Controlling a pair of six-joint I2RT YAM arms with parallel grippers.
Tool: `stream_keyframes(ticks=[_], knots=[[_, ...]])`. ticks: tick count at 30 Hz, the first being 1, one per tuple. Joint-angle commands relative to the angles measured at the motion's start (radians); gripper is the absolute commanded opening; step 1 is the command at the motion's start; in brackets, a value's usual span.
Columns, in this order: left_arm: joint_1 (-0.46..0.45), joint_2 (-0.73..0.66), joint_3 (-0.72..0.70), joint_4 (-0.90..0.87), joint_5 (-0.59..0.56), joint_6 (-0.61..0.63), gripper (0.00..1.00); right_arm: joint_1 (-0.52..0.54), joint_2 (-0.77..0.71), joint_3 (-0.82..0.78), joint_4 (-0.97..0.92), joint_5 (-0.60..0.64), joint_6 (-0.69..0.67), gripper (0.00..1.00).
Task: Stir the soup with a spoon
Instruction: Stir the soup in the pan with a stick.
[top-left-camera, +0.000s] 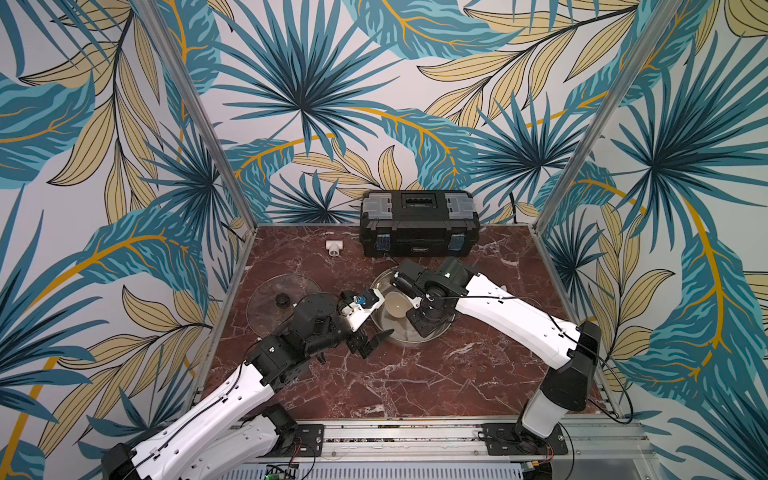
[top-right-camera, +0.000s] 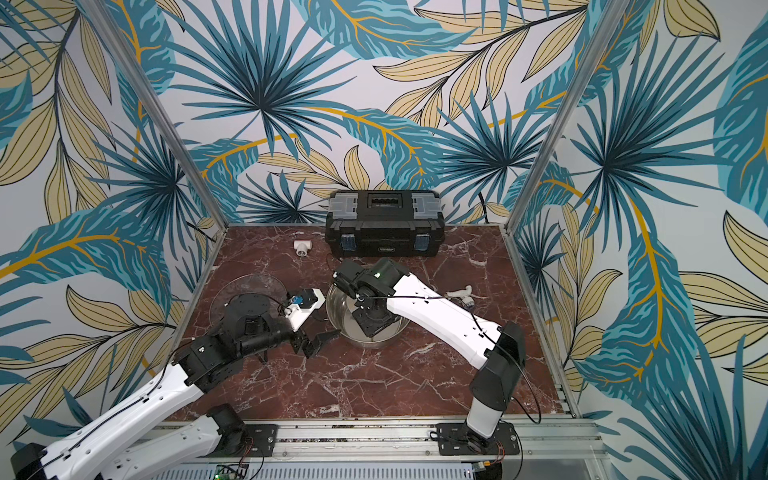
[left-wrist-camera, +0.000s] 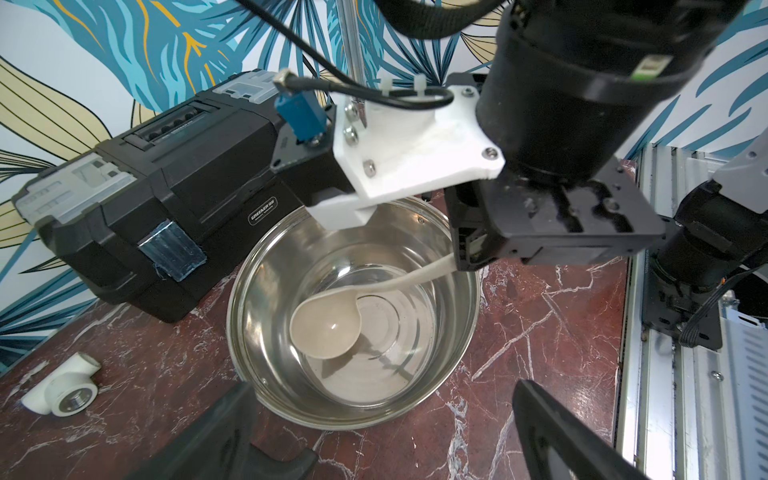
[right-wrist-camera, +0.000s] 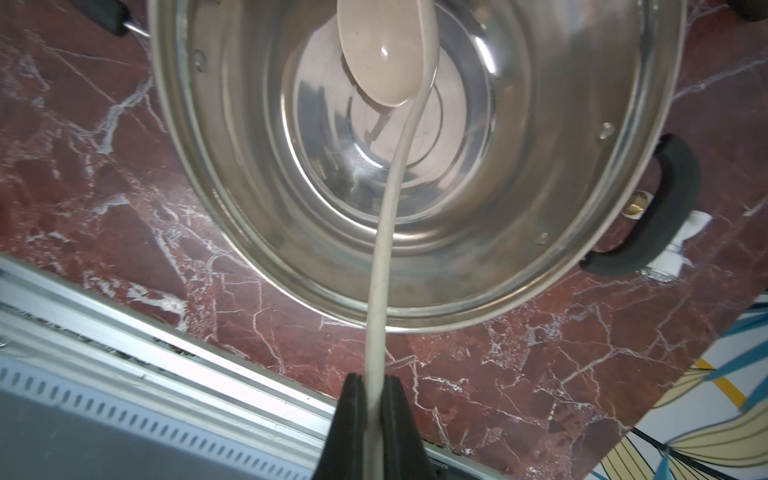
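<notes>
Right gripper (right-wrist-camera: 374, 388): jaws closed tight on the thin handle of the spoon (left-wrist-camera: 326, 328). The handle slopes down over the rim, and the spoon's bowl hangs low inside the steel pot (left-wrist-camera: 253, 291). Left gripper (top-left-camera: 374, 343): jaws spread wide, holding nothing, just beside the pot's outer wall. 1 glass lid (top-left-camera: 270, 299) lies flat on the table (top-left-camera: 395, 382), left of the pot.
</notes>
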Motion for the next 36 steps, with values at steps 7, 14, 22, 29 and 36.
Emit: stream_keyframes(ticks=[7, 14, 22, 29, 36], knots=[[-0.003, -0.022, -0.021, 0.025, -0.031, 0.015, 1.0, 0.017, -0.132, -0.09, -0.049, -0.074, 0.014, 0.0], [-0.003, -0.02, -0.021, 0.025, -0.033, 0.016, 1.0, 0.018, -0.191, -0.164, -0.135, 0.014, 0.039, 0.0], [-0.003, -0.022, -0.021, 0.026, -0.03, 0.015, 1.0, 0.009, -0.18, -0.178, -0.179, 0.189, 0.059, 0.0], [-0.004, -0.024, -0.022, 0.022, -0.026, 0.013, 1.0, -0.031, -0.131, -0.147, -0.148, 0.273, 0.044, 0.0], [-0.003, -0.022, -0.022, 0.024, -0.019, 0.01, 1.0, -0.038, -0.065, -0.05, -0.089, 0.252, 0.004, 0.0]])
